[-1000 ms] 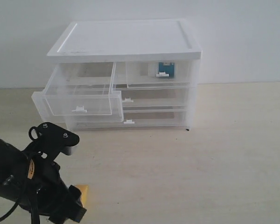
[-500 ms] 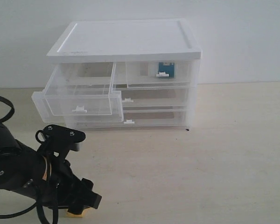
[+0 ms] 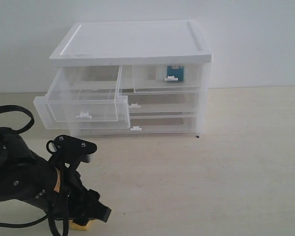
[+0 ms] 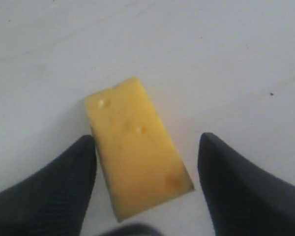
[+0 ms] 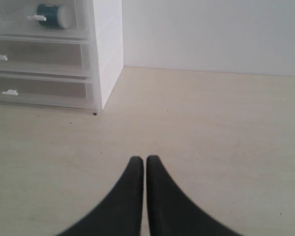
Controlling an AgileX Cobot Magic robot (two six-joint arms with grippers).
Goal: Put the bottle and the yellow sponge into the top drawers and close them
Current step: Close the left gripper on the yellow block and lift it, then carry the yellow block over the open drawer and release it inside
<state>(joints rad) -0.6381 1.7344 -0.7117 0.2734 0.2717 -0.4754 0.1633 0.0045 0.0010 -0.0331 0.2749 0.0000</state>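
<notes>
I have two grippers in play. My left gripper [image 4: 147,140] is low over the counter [image 3: 236,162], in front of the cabinet [image 3: 132,42] and towards its left side. Its two dark fingers [image 4: 64,182] are spread on either side of the one yellow sponge [image 4: 137,157]. The sponge lies flat on the counter between them. One finger is just beside its long edge, perhaps touching it. The other finger is clearly apart from it, so this gripper is released and not grasping anything.

My right gripper [image 5: 144,160] is clenched, with its two fingers pressed together and nothing between them. It hovers over bare counter, off the cabinet's right front corner.

The cabinet has four drawers, each with one small white handle. There are two half-width top drawers side by side and two full-width drawers [image 3: 162,110] below them. Of the top pair, the left top drawer [image 3: 83,98] is pulled well out and looks empty through its clear walls. The right top drawer [image 3: 152,78] is pushed in.

The one bottle [image 3: 174,73] is inside that closed right drawer. It lies on its side behind the handle, and its teal label and white cap show through the front.
</notes>
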